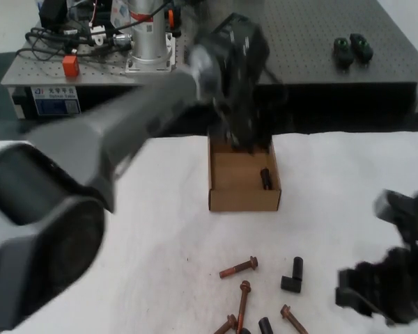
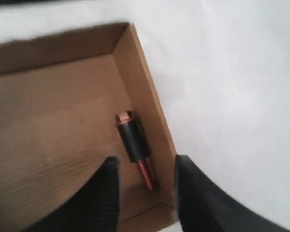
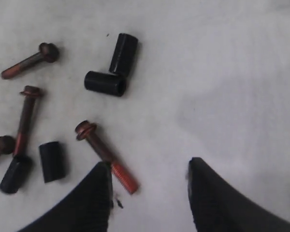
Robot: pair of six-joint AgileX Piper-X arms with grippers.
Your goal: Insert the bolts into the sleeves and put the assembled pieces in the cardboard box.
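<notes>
Left gripper (image 2: 146,164) hangs spread and empty over the cardboard box (image 2: 146,92), where one assembled piece (image 2: 133,142) lies against the wall. Right gripper (image 3: 147,169) is open too, beside the loose bolts (image 3: 106,155) and sleeves (image 3: 105,83), seemingly lined up for the next pick.

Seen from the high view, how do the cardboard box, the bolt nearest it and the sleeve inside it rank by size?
1. Box, by far.
2. Bolt, long but thin.
3. Sleeve, slightly farther off, yet clearly shorter.

An assembled piece (image 1: 266,178) lies in the cardboard box (image 1: 244,200) by its right wall; bolts (image 1: 238,267) and sleeves (image 1: 292,275) lie nearer
</notes>
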